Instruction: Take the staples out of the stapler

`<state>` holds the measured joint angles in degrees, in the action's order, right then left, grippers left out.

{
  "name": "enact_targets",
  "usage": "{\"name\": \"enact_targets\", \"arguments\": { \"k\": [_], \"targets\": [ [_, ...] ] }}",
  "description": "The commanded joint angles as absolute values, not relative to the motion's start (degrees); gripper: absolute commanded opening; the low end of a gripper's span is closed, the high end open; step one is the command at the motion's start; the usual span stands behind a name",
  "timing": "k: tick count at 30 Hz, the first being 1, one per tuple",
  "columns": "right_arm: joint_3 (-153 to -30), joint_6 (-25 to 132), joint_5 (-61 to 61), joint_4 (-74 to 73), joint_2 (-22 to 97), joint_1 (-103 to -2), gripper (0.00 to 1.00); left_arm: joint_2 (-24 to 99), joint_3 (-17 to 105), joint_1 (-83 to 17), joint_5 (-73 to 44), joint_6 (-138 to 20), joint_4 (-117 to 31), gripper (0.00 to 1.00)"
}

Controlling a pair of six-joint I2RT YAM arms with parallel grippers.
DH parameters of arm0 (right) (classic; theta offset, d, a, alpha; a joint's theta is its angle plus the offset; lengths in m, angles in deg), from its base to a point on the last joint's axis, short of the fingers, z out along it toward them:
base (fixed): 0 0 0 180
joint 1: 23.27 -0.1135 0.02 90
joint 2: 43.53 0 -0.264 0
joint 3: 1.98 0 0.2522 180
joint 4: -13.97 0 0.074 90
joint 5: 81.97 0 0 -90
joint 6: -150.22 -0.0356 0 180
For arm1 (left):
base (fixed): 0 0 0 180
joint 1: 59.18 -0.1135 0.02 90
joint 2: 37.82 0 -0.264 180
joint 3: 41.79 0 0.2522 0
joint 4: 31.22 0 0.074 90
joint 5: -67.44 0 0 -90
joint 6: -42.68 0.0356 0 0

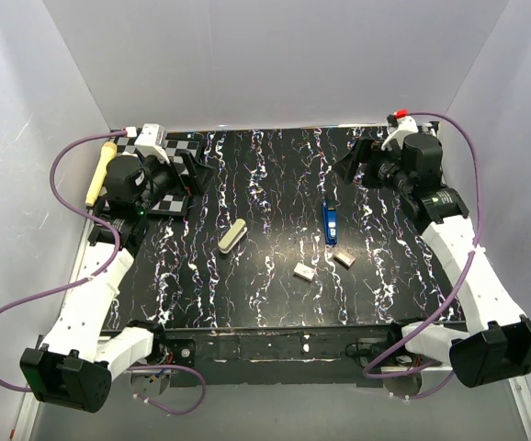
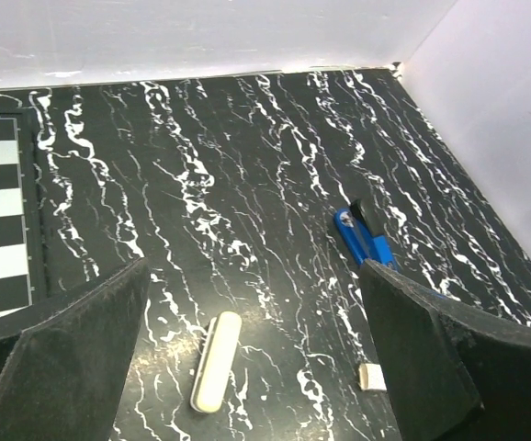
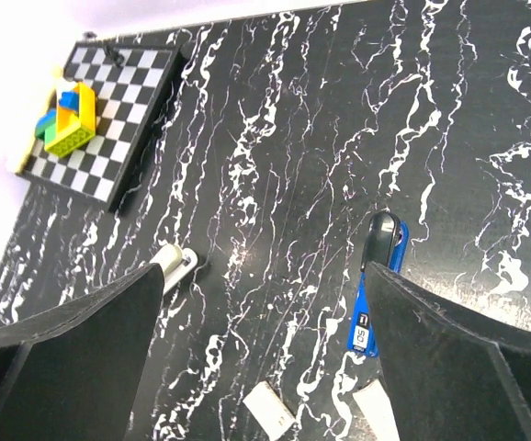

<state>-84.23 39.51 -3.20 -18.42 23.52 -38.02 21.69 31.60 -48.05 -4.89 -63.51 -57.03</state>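
Observation:
A blue stapler (image 1: 330, 222) lies right of the mat's middle, and also shows in the wrist views (image 2: 362, 237) (image 3: 380, 266). A cream stapler-like bar (image 1: 232, 235) (image 2: 216, 361) (image 3: 175, 265) lies to its left. Two small pale blocks of staples (image 1: 304, 272) (image 1: 344, 259) rest on the mat nearer the front; one shows by the right finger's edge (image 2: 371, 377) in the left wrist view, both low in the right wrist view (image 3: 268, 409) (image 3: 373, 404). My left gripper (image 1: 197, 175) (image 2: 265, 312) hangs open at the back left. My right gripper (image 1: 353, 161) (image 3: 275, 315) hangs open at the back right. Neither touches anything.
A checkerboard plate (image 1: 181, 147) (image 3: 118, 101) sits at the back left, with coloured toy bricks (image 3: 63, 115) on it. A yellow-handled tool (image 1: 96, 175) lies off the mat's left edge. White walls enclose the black marbled mat (image 1: 275, 175) on three sides.

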Motion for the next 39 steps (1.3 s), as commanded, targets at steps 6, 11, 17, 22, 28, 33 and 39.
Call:
{"name": "enact_targets", "arguments": {
  "k": [6,11,17,22,28,33,39],
  "targets": [
    [-81.94,37.99,-10.01,-13.96,17.48,-36.10,0.98,22.04,34.37,-48.02,-2.87,-63.85,-59.57,0.98],
    [-74.54,25.34,-14.17,-1.74,16.41,-31.29,0.98,21.42,34.19,-47.84,-2.17,-60.69,-60.53,0.98],
    [-79.81,30.06,-13.35,-9.00,20.81,-32.94,0.89,23.00,35.25,-45.21,-4.71,-55.94,-64.31,0.98],
    [-84.19,34.54,-5.97,-18.31,23.09,-38.90,0.93,27.21,38.14,-43.54,-5.42,-55.49,-67.82,0.98],
    [-91.76,39.74,9.43,-32.04,27.31,-46.39,0.97,31.70,40.08,-39.06,-9.45,-53.30,-71.42,0.98],
    [-90.19,39.92,10.92,-32.75,25.47,-46.39,0.96,35.91,41.22,-34.85,-14.02,-49.44,-73.98,0.98],
    [-90.53,39.57,12.33,-35.55,26.86,-46.39,0.92,41.28,41.23,-30.18,-24.20,-45.84,-75.21,0.98]
  ]
}}
